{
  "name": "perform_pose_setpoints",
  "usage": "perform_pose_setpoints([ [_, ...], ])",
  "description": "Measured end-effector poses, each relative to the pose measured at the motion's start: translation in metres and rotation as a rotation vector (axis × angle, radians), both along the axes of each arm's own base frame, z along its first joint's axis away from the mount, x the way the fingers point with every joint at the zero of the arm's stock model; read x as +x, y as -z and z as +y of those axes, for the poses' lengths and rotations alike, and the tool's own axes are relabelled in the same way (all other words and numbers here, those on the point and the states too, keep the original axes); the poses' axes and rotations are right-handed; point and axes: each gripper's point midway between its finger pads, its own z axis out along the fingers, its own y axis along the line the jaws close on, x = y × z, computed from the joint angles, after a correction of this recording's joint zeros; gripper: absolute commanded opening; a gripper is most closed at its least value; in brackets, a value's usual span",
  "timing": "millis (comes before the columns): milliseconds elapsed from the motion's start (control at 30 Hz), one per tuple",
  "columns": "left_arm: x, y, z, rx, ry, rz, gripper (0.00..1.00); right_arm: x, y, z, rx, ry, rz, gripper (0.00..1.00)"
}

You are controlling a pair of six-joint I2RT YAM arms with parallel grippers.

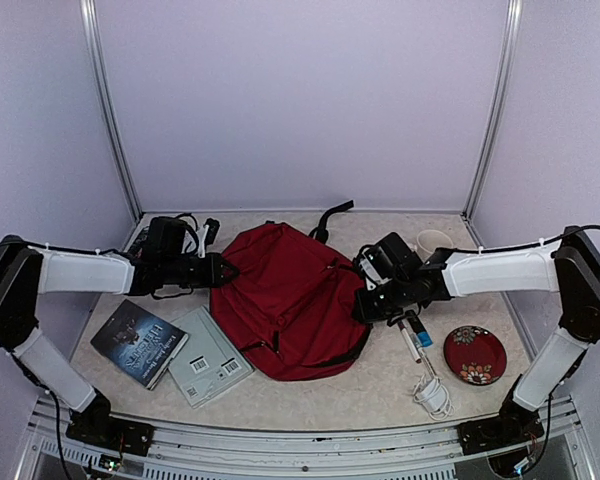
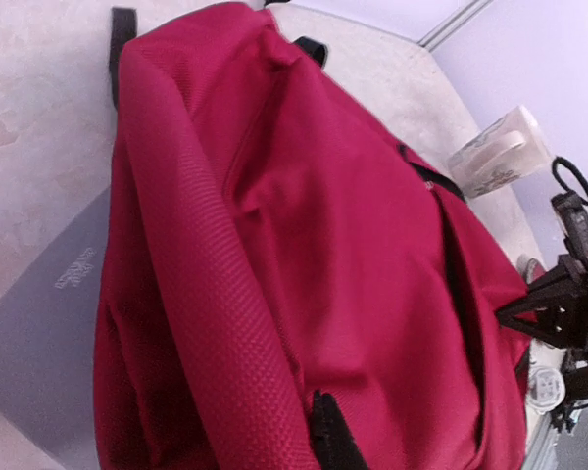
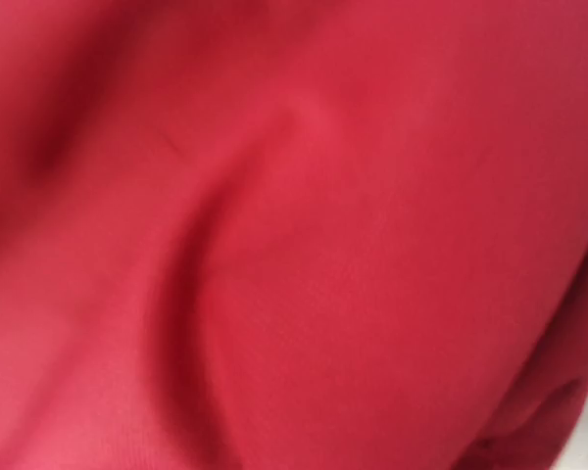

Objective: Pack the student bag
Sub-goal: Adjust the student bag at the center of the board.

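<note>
Left fingers [image 1: 220, 270] at the student bag's [image 1: 285, 305] left edge, right fingers [image 1: 366, 304] on its right edge; whether either grips, cannot tell. Bag lies mid surface [image 1: 380, 392], books [image 1: 210, 358] beside it not yet packed. Likely the opening stage; next needs the zipper drawn wide.

student bag [image 2: 304, 255] fills most of the frame, lying on the mottled beige table [image 2: 39, 108] — dark-red woven fabric, black left gripper fingertip at the bottom edge, black strap [image 2: 123, 44] sticking out top left. Flat grey book [image 2: 39, 333] at left, faint lettering, bag overlapping it. White patterned cup [image 2: 500, 152] stands just past the bag's right side. right gripper [image 2: 534, 305] — black, tip at the bag's right edge, jaw state unreadable
</note>
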Motion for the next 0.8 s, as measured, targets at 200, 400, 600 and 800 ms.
perform_pose_setpoints([
  [200, -0.065, -0.072, -0.032, -0.091, 0.096, -0.172, 0.0, 0.037, -0.044, 0.004, 0.032, -0.015, -0.123, 0.04],
  [400, -0.108, -0.053, -0.024, -0.122, 0.018, -0.151, 0.0, 0.071, -0.071, -0.012, -0.014, 0.036, -0.218, 0.55],
  [600, -0.139, -0.024, -0.012, -0.145, -0.1, -0.1, 0.0, 0.067, -0.095, -0.038, -0.093, 0.101, -0.301, 0.51],
  [800, -0.149, -0.023, -0.015, -0.16, -0.173, -0.097, 0.0, -0.025, -0.09, 0.022, -0.054, -0.12, -0.294, 0.46],
])
